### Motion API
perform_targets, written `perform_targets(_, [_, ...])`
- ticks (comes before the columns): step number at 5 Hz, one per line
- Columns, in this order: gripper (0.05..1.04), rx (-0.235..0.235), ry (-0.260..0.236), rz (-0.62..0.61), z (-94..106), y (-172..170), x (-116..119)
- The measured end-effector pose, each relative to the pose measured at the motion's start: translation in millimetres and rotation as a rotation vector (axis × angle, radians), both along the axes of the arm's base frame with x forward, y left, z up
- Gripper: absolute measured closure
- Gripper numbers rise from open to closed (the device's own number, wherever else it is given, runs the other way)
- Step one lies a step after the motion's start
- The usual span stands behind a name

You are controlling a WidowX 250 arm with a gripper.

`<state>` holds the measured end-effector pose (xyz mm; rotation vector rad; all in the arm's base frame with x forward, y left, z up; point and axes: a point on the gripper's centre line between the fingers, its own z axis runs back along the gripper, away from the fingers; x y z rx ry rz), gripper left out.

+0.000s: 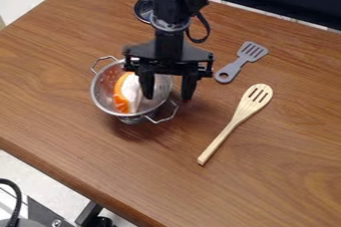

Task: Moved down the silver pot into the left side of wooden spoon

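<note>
Silver pot (pixel 102 89): on the counter (pixel 279 181), left of the wooden spoon (pixel 231 123); probably light, stiff, slick.
Tool (pixel 167 98): spread wide, astride the pot's right-hand rim (pixel 160 107), clamped on nothing.
Best hold: likely that rim, clear of the wire handle (pixel 165 120).
Orange-and-white item (pixel 121 91): inside, apt to slide if tipped.
Grey spatula (pixel 236 67): beyond the spoon, probably no obstacle.
</note>
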<state>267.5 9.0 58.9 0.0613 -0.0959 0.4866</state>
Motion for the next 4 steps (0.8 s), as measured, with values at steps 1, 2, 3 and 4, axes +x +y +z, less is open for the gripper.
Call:
perform_targets(1, [0.083,-0.036,-0.039,-0.008,11.2,0.8,0.7])
perform_targets(2, [0.083,-0.062,-0.078,-0.017,25.6,-1.0,-0.4])
perform_targets(3, [0.083,-0.061,-0.12,-0.045,36.9,-0.6,-2.5])
perform_targets(4, [0.083,-0.088,-0.099,-0.082,45.7,1.1,-4.8])
